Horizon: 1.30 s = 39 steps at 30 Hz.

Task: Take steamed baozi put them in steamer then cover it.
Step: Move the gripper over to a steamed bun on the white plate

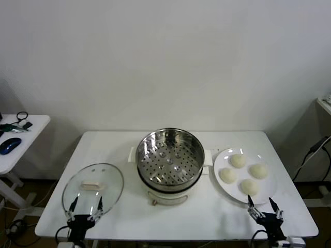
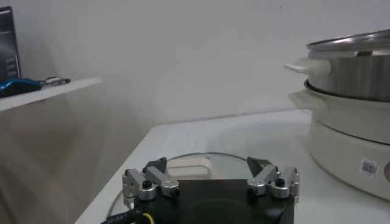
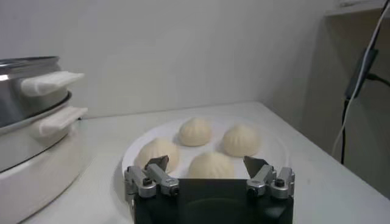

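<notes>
Four baozi [image 1: 243, 173] (on one plate [image 1: 222, 156]), one steamer [image 1: 169, 158], one cover [image 1: 93, 187].

Open steamer [image 1: 169, 160] mid-table, glass cover [image 1: 93, 187] left, four baozi [image 1: 243, 173] on plate [image 1: 225, 187] right — untouched

Hidden and cropped parts
Steamer [image 2: 347, 91] cut by frame edge; cover [image 2: 201, 163] partly hidden behind left gripper [image 2: 210, 176].
</notes>
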Available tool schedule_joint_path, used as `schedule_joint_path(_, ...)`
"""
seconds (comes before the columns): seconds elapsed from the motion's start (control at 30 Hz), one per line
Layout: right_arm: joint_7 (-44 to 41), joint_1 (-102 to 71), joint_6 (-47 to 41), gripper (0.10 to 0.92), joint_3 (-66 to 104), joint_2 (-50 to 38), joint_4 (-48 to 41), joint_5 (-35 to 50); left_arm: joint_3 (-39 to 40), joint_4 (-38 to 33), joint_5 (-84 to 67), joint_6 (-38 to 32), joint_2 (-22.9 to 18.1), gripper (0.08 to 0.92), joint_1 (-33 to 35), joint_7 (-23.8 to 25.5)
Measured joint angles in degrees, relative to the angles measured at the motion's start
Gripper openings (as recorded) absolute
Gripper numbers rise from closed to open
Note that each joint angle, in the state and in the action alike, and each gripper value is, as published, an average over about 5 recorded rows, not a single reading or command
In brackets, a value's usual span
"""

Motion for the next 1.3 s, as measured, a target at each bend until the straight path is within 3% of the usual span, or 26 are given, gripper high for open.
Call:
schedule_joint_path(0.17, -1.8, 7.8, -3.7, 0.823, -1.2, -5.0, -2.2, -3.6, 0.0, -0.2, -0.2, 0.0, 0.3, 0.823, 0.0, 0.0)
schedule_joint_path(0.33, -9.7, 19.5, -7.6, 0.823, -6.5, -14.0, -7.5, -8.5, -0.3, -0.7, -0.7, 0.0, 0.5, 0.823, 0.0, 0.0)
schedule_joint_path(0.47, -20.5, 30.7, -6.9, 0.823, -14.3, -22.0, -14.1, -14.4, -0.5, -1.0, -1.0, 0.0, 0.8, 0.823, 0.1, 0.0)
schedule_joint_path(0.73, -46.9, 57.5, 2.8, 0.823, -37.3, -32.7, -29.2, -23.2, -0.6, -0.8, -1.2, -0.1, 0.8, 0.823, -0.1, 0.1)
schedule_joint_path(0.97, -63.1, 82.3, 6.7, 0.823, -63.4, -34.2, -39.4, -24.0, -0.1, -0.1, -1.1, -0.1, 0.9, 0.823, -0.6, 0.3)
schedule_joint_path(1.3, -70.5, 99.1, 5.3, 0.823, -86.0, -27.4, -51.7, -20.2, -0.1, 0.4, -0.9, 0.0, 0.7, 0.823, -0.9, 0.6)
